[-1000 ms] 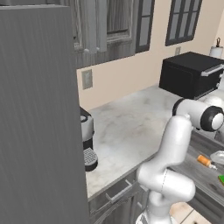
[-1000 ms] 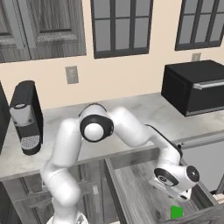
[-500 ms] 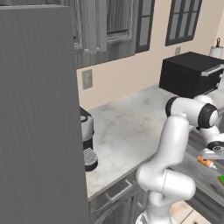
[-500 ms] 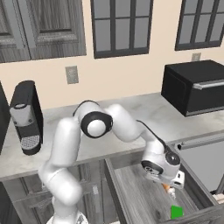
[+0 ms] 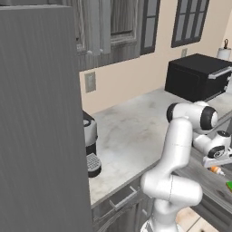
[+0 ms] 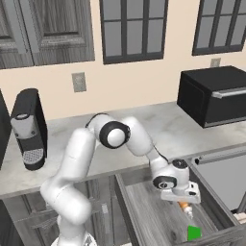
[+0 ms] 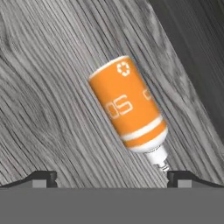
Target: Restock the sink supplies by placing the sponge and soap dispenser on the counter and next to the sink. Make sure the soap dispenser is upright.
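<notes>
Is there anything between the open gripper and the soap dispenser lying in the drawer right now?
Nothing visible. In the hand view the soap dispenser lies on its side on the bare wooden drawer floor, with the gripper open above it and no object between. The sponge sits apart, nearer the drawer's front.

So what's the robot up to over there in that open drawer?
The arm has its open gripper poised over the soap dispenser, which lies on its side on the wooden floor of an open drawer. Nothing is gripped yet. The green sponge sits in the same drawer, so neither item is on the counter yet.
</notes>
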You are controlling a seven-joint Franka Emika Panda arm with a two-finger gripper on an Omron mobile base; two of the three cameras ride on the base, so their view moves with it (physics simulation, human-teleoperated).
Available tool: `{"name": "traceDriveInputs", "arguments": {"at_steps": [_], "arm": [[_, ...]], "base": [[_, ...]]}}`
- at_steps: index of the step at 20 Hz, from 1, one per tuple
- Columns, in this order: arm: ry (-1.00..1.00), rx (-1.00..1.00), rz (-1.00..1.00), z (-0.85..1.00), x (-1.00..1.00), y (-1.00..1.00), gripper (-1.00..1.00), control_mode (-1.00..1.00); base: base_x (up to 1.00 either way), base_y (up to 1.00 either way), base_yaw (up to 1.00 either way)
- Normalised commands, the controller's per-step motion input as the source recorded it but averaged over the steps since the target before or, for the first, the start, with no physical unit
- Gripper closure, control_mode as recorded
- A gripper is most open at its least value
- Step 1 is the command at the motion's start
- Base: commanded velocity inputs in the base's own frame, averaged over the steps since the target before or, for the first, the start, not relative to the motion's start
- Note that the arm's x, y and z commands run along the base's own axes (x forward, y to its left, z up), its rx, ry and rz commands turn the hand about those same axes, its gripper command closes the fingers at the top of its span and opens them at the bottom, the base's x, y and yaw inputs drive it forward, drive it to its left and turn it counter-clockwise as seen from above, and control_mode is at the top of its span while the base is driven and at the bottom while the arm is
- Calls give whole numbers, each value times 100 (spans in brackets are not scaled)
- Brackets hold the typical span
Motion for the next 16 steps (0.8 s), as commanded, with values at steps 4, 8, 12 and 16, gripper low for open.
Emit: {"name": "traceDriveInputs", "arguments": {"at_steps": [4,8,12,16], "arm": [[21,0,10,0,24,-51,-100,-100],[14,0,11,-5,23,-43,-100,-100],[0,1,12,-40,-1,-11,-100,-100],[0,5,10,-26,-9,0,-100,-100]], "base": [[0,0,0],[0,0,0],[0,0,0],[0,0,0]]}}
